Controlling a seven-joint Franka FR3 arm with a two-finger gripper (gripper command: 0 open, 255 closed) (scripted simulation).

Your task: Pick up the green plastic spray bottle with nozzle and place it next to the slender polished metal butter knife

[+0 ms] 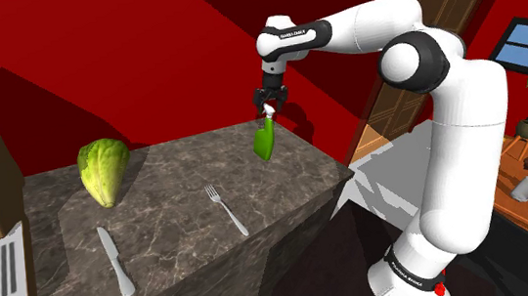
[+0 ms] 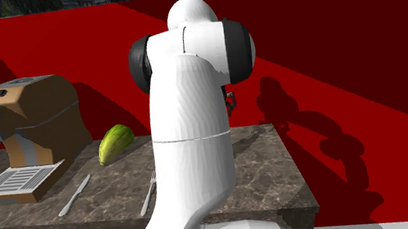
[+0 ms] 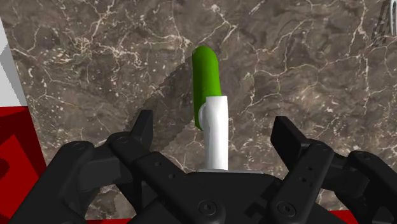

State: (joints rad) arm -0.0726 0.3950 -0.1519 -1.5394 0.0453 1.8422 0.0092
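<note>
The green spray bottle (image 1: 264, 142) stands on the dark marble counter (image 1: 168, 195) near its far edge, white nozzle (image 1: 267, 112) up. My gripper (image 1: 269, 105) hangs straight over it, fingers down around the nozzle. In the wrist view the white nozzle (image 3: 216, 130) rises between the two black fingers (image 3: 144, 127), which stand well apart and do not touch it; the green body (image 3: 206, 73) shows beyond. My gripper (image 3: 214, 127) is open. The metal butter knife (image 1: 115, 261) lies near the counter's front edge, far toward the shoulder view's left of the bottle; the knife (image 2: 75, 194) also shows in the second exterior view.
A metal fork (image 1: 226, 209) lies between bottle and knife. A yellow-green lettuce head (image 1: 104, 171) sits behind the knife. A brown box-like appliance (image 2: 29, 124) with a white grille stands at the counter's end. The counter drops off just past the bottle.
</note>
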